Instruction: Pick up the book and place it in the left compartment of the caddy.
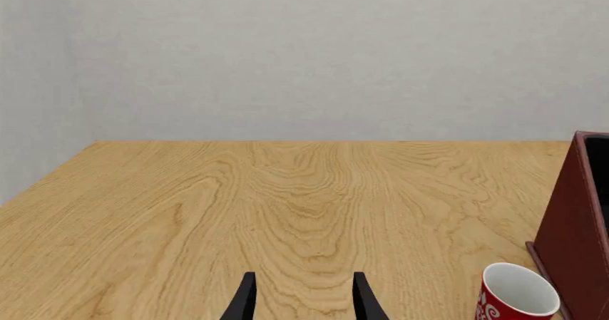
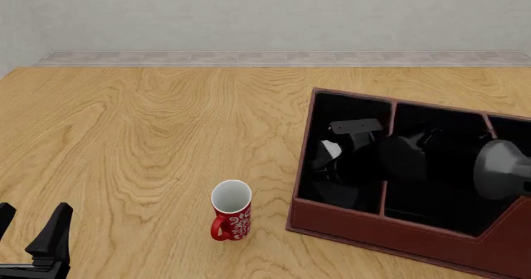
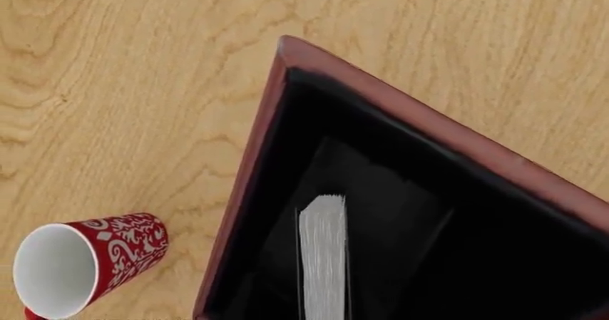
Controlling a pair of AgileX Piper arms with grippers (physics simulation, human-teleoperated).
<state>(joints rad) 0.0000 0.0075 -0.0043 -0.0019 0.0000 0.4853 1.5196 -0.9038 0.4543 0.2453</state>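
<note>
The book stands on edge inside the left compartment of the reddish-brown caddy, white page edges facing the right wrist camera. From the front, the right arm reaches down into that left compartment of the caddy. A white patch of the book shows beside my right gripper. Its black fingers merge with the black lining, so their state is unclear. My left gripper hovers open and holds nothing, low at the near left of the table, far from the caddy.
A red-and-white patterned mug stands upright just left of the caddy's near left corner. The caddy's other bays lie under the right arm. Bare wood table stretches left to a grey wall.
</note>
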